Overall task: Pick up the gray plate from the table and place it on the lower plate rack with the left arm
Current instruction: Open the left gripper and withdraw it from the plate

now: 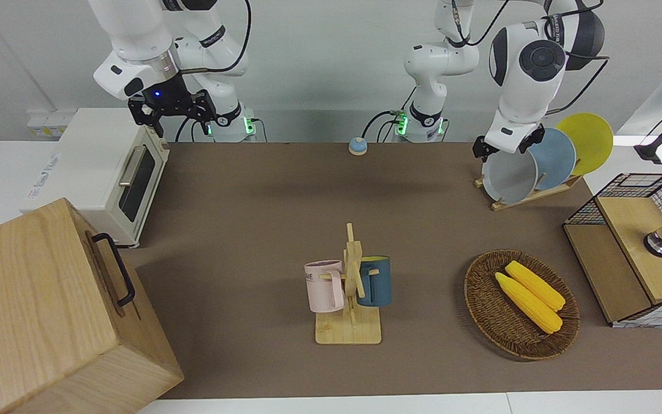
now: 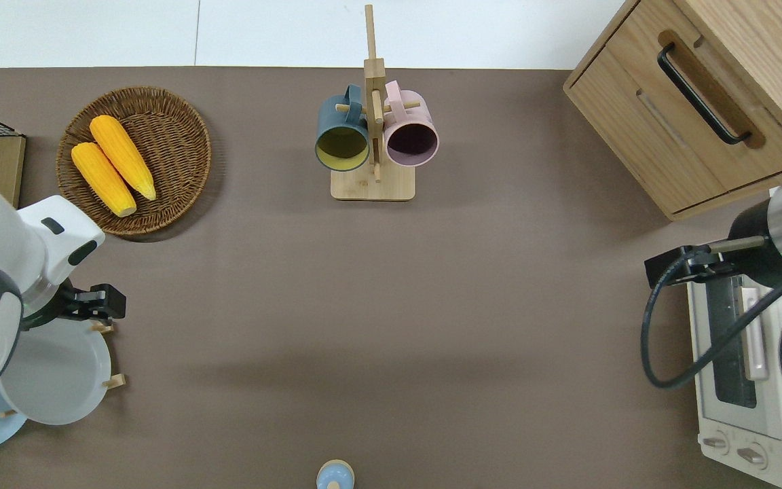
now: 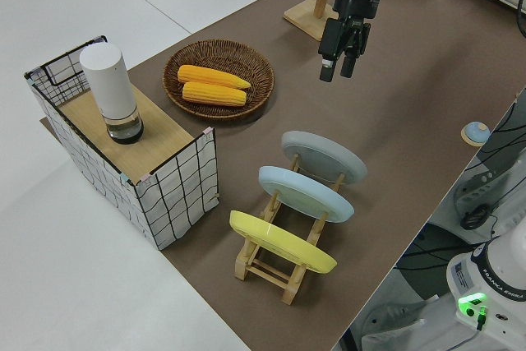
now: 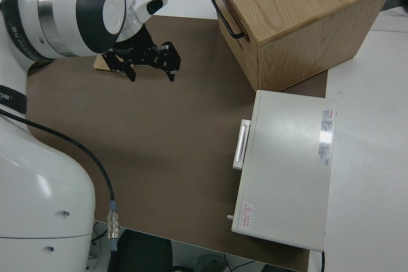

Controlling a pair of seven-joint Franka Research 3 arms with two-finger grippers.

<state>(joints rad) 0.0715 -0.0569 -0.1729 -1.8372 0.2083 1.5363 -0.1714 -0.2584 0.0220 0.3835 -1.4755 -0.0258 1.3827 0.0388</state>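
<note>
The gray plate (image 1: 509,175) (image 2: 55,377) (image 3: 323,156) leans in the lowest slot of the light-wood plate rack (image 1: 529,198) (image 3: 267,265), at the left arm's end of the table. A light blue plate (image 1: 555,158) (image 3: 306,193) and a yellow plate (image 1: 589,138) (image 3: 279,242) fill the higher slots. My left gripper (image 1: 504,148) (image 2: 96,305) (image 3: 338,69) hangs open over the gray plate's edge farthest from the robots, with nothing between its fingers. The right gripper (image 1: 173,118) (image 4: 150,68) is parked and open.
A wooden mug stand (image 1: 354,287) with a pink and a blue mug stands mid-table. A wicker basket (image 1: 480,299) holds two corn cobs close to the rack. A wire-sided shelf (image 1: 630,253), a toaster oven (image 1: 118,172), a wooden cabinet (image 1: 49,310) and a small blue bell (image 1: 357,146) line the table's edges.
</note>
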